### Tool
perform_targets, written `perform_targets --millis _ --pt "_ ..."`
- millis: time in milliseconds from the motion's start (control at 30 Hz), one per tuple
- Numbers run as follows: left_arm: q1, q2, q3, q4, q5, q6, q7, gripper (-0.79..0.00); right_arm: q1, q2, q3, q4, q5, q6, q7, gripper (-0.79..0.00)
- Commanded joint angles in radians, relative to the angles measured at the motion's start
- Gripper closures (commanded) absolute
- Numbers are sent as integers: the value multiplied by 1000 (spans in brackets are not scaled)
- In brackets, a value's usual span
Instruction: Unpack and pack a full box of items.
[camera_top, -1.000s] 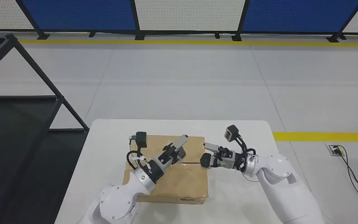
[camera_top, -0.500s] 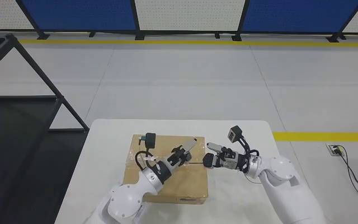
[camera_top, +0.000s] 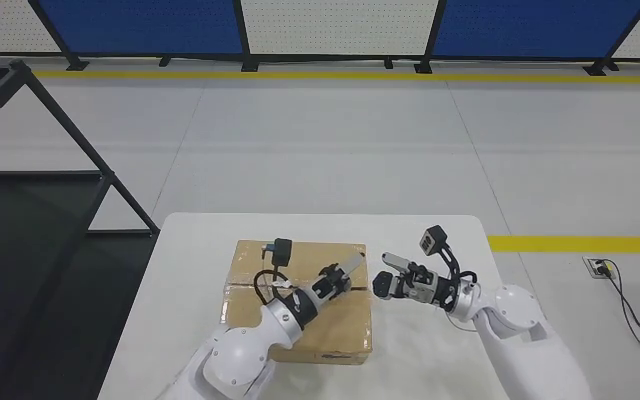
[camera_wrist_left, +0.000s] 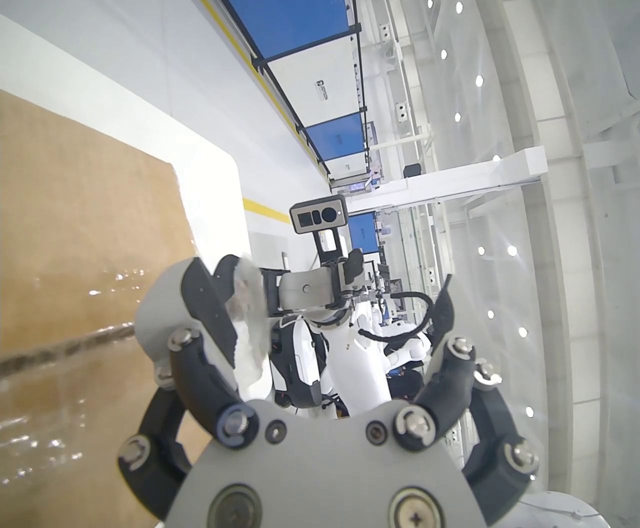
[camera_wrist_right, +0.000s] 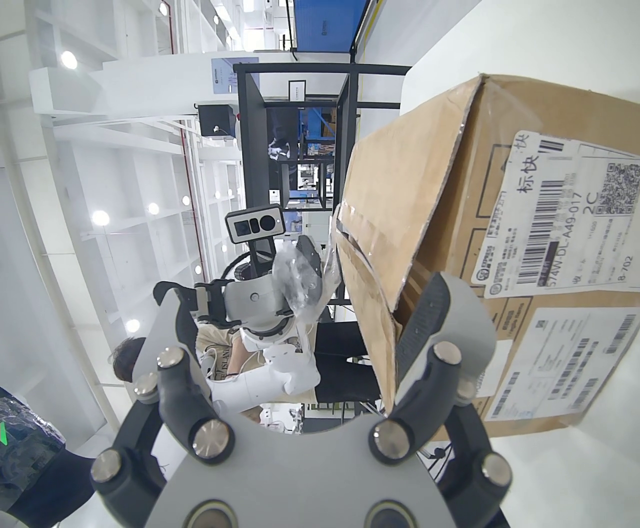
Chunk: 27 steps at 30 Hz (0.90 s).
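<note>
Risks fouling the next grasp with tape scrap (camera_wrist_left: 247, 320) clinging to left gripper (camera_top: 348, 268) fingers, spread wide; could shove box (camera_top: 345, 328) askew on desk (camera_top: 190, 260) with right gripper (camera_top: 384, 275) fingers, equally wide, empty.

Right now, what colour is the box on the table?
The box is plain brown cardboard, with white labels on one side; right wrist view shows it best.

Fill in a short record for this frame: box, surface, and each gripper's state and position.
box: cardboard box, flaps down, taped seam across the top
surface: white table
labels: shipping labels on the side facing the right arm
left gripper: open, over the box top near that side's edge
clear film: crumpled, clinging to one left finger
right gripper: open, beside the labelled side; contact unclear
</note>
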Motion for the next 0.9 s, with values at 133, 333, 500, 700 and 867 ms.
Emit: perform_targets --millis 133,333,500,700,867 --pt "-8 -9 12 13 8 3 -3 -785 -28 7 24 -33 5 -16 -20 -785" --pt "-8 -16 8 19 12 4 -5 -785 -45 11 35 -59 11 -40 -33 -785" --pt "-10 -21 0 18 5 -3 -5 -785 -50 13 35 -69 15 -40 -39 -785" --pt "15 -18 -60 -63 -36 -26 -23 -785 -82 22 69 -102 38 -50 -12 -785" --pt "83 -1 -188 -182 -83 -45 -70 -785 -124 37 113 -162 43 -42 49 -785"
